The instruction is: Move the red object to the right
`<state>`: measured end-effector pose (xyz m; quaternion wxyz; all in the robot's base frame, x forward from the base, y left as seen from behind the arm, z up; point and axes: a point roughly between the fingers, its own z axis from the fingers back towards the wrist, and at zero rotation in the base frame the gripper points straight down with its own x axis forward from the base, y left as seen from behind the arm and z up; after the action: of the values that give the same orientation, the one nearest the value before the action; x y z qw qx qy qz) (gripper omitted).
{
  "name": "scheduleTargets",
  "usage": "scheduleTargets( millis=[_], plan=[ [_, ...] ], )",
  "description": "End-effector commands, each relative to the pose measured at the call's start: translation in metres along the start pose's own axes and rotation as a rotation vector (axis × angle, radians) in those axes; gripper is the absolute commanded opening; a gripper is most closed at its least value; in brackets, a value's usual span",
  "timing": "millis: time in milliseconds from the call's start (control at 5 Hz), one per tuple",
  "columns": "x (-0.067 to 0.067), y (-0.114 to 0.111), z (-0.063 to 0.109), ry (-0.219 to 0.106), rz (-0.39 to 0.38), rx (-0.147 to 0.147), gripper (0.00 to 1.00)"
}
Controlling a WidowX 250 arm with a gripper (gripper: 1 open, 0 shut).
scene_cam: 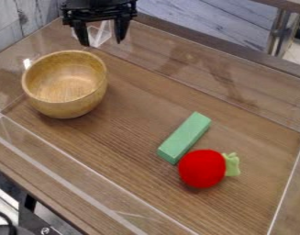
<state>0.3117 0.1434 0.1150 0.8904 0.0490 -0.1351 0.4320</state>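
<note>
Right now the gripper (99, 35) is hanging at the upper left of the frame, jaws spread open and gripping nothing, while the red object (203, 169) is lying well apart at the lower right of the bench (103, 156), touching the green block (185, 137).

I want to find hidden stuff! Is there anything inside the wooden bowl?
The bowl looks empty: only its bare wooden inside shows. The near wall hides a small strip of the inside. The red fruit and green block lie outside it on the table.
</note>
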Motion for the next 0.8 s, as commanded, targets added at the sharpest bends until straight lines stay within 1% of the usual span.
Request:
scheduleTargets(
  millis=[0,200,600],
  plan=[
    [0.004,-0.008,0.011,-0.034,-0.008,-0.037,1.00],
    [-0.008,-0.015,0.011,-0.023,-0.044,-0.052,1.00],
    [-0.021,-0.040,0.034,-0.025,-0.102,-0.099,1.00]
  ],
)
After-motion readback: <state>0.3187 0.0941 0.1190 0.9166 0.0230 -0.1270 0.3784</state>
